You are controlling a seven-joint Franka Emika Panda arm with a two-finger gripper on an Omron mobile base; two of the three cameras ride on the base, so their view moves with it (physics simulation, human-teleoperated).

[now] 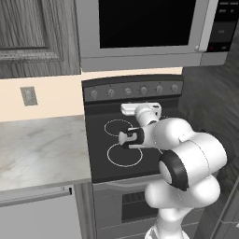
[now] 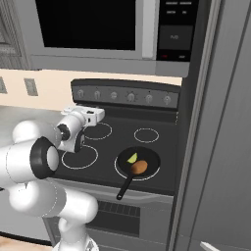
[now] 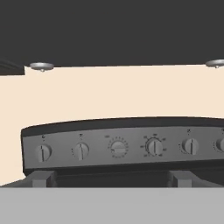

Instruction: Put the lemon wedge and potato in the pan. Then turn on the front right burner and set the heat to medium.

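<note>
The black pan [image 2: 147, 158] sits on the front right burner [image 2: 116, 169], whose white ring peeks out at the pan's left edge; no glow shows. Its thin handle [image 2: 123, 189] points toward the stove's front edge. Inside the pan lie the yellow-green lemon wedge [image 2: 132, 158] and the orange-brown potato [image 2: 139, 167], side by side. My gripper [image 3: 111, 179] is open and empty, with its fingertips [image 3: 41, 178] wide apart. It hovers over the back left of the cooktop [image 2: 90, 115] [image 1: 140, 109], level and facing the knob panel, well left of the pan.
Several round knobs [image 3: 118, 148] line the stove's back panel [image 2: 131, 97]. A microwave [image 1: 144, 28] hangs above. A marble counter [image 1: 42, 149] lies left of the stove and a tall grey panel [image 2: 220, 147] stands close on its right.
</note>
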